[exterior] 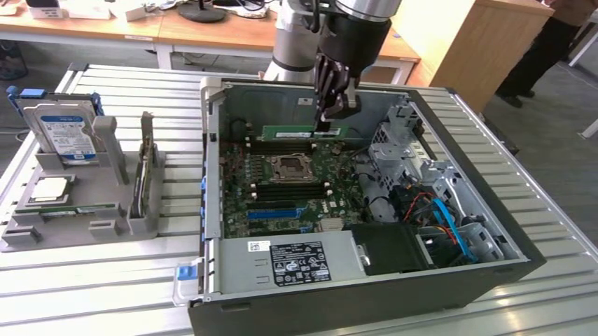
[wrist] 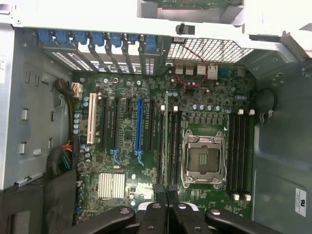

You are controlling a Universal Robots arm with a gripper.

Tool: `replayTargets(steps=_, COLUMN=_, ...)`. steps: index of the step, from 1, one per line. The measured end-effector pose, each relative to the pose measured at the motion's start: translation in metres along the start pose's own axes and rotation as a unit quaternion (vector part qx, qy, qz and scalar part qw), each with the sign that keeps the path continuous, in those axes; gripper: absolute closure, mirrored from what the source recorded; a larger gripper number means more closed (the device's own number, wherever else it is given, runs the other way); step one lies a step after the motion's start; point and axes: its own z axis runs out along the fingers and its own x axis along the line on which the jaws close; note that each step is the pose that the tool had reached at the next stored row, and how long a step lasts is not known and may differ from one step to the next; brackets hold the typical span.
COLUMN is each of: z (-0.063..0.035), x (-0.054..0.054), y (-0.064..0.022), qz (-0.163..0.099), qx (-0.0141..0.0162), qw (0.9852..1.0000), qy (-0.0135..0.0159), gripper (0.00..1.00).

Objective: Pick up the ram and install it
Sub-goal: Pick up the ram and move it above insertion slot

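my claw (wrist: 167, 196) is clamped tight on the ram (wrist: 166, 146), fingers pinched together on one end of its upper edge with only the thin board between them. from my wrist i see the stick edge-on, a narrow line running straight out from my fingertips and lined up with the long black memory slots (wrist: 173, 146) beside the open processor socket (wrist: 204, 158). i cannot tell whether its lower edge already touches a slot or hangs just above. from the exterior view my claw (exterior: 328, 124) reaches down into the open computer case (exterior: 374, 308), and the ram (exterior: 290, 131) hangs level under it, green with a white sticker, over the far end of the motherboard (exterior: 280, 192), just beyond the processor socket (exterior: 290, 166). on the other side of the socket runs a second bank of black slots (wrist: 239, 156), and further across the board a blue expansion slot (wrist: 139, 126) and a white one (wrist: 90, 118). the power supply (exterior: 290, 262) fills the near corner of the case. out on the slatted table (exterior: 94, 294), at the exterior view's left and well apart from the case, a grey holder (exterior: 56, 227) carries an upright hard drive (exterior: 66, 136) and a flat silver processor chip (exterior: 49, 189). far off at the upper right, a person (exterior: 542, 49) stands by a wooden desk.
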Motion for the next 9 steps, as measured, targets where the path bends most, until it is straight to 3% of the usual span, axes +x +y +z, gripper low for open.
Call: replayTargets(steps=9, z=0.0018, x=0.0002, y=-0.0024, qz=0.000, qx=0.0000, qw=1.0000, qy=-0.0001, gripper=0.88)
